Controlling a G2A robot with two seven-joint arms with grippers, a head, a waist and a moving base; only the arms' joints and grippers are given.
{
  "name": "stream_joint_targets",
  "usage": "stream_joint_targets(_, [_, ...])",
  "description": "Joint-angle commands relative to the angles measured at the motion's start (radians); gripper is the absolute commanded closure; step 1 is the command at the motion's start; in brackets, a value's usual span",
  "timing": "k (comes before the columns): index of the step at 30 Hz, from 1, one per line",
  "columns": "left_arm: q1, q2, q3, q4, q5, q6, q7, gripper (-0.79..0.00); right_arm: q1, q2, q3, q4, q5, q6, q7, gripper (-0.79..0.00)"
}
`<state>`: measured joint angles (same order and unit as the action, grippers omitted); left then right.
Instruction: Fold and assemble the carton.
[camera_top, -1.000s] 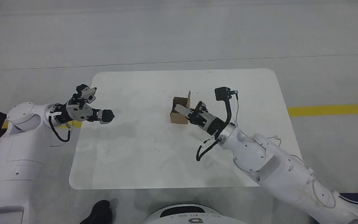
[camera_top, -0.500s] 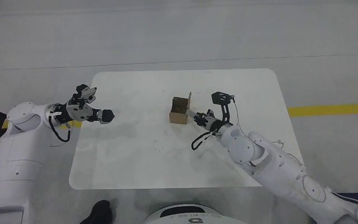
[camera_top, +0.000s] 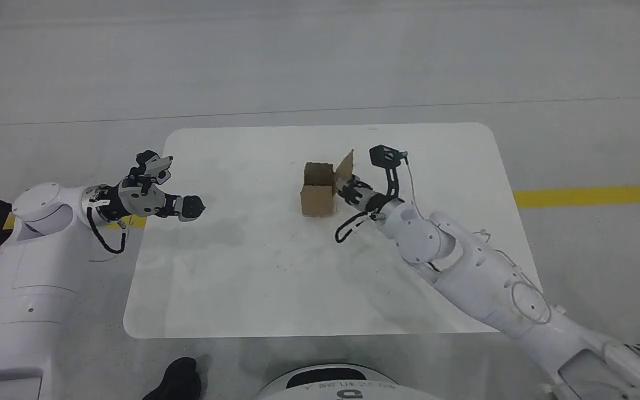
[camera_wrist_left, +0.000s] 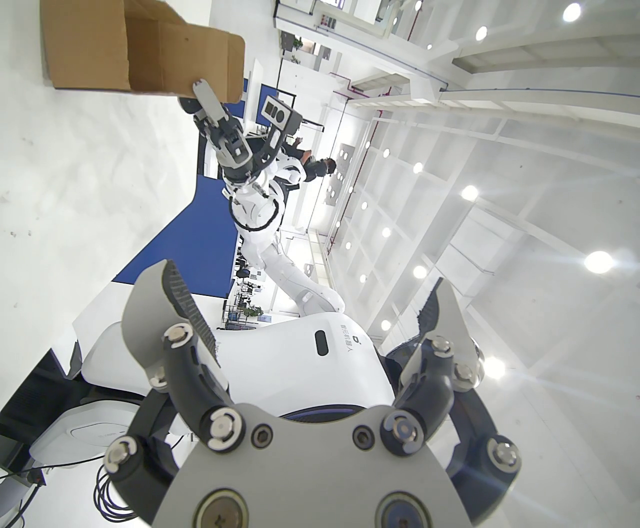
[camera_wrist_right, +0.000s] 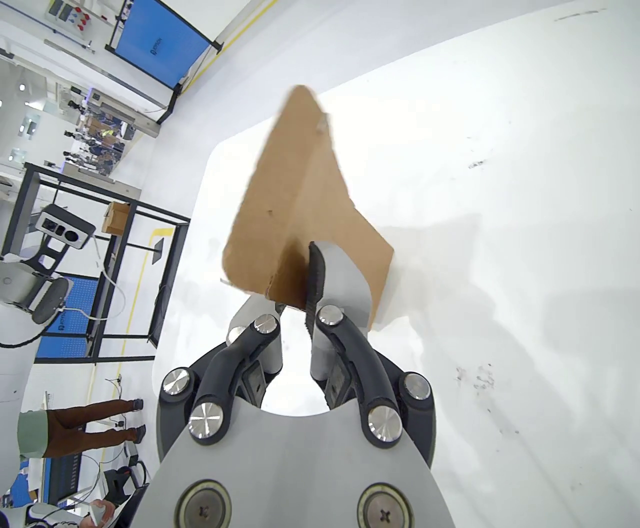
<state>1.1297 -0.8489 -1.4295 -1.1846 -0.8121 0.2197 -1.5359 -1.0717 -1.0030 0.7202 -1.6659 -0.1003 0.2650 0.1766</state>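
The right gripper (camera_wrist_right: 294, 285) is closing on the side flap (camera_top: 345, 163) of the carton (camera_top: 316, 192), and that flap now leans outward where it stood upright. The carton is still mid-table (camera_top: 250, 290) and stands open-topped. The left gripper (camera_top: 192, 207) is unmoved at the table's left edge, jaws spread.

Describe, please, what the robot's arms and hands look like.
The left arm and right arm are glossy white rounded shells with black wrist cables. The left hand and right hand each have a silver plate, black links and two grey fingers with ribbed black pads.
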Motion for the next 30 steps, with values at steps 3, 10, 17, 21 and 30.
stream_joint_targets(3, [0.0, 0.0, 0.0, 0.0, 0.0, 0.0, 0.0, -0.785, -0.012, -0.009, 0.058, 0.011, 0.187, -0.121, 0.059, 0.0])
stream_joint_targets(10, [0.0, 0.0, 0.0, 0.0, 0.0, 0.0, 0.0, -0.785, -0.031, -0.01, 0.09, 0.007, 0.258, -0.16, 0.049, 0.0])
stream_joint_targets(17, [0.0, 0.0, 0.0, 0.0, 0.0, 0.0, 0.0, -0.785, -0.031, -0.01, 0.09, 0.009, 0.244, -0.157, 0.045, 0.0])
stream_joint_targets(21, [0.0, 0.0, 0.0, 0.0, 0.0, 0.0, 0.0, -0.785, 0.022, -0.01, 0.035, 0.026, -0.079, -0.108, 0.078, 0.0])
stream_joint_targets(30, [0.0, 0.0, 0.0, 0.0, 0.0, 0.0, 0.0, -0.785, 0.105, -0.003, 0.033, 0.209, -0.243, -0.51, 0.309, 0.0])
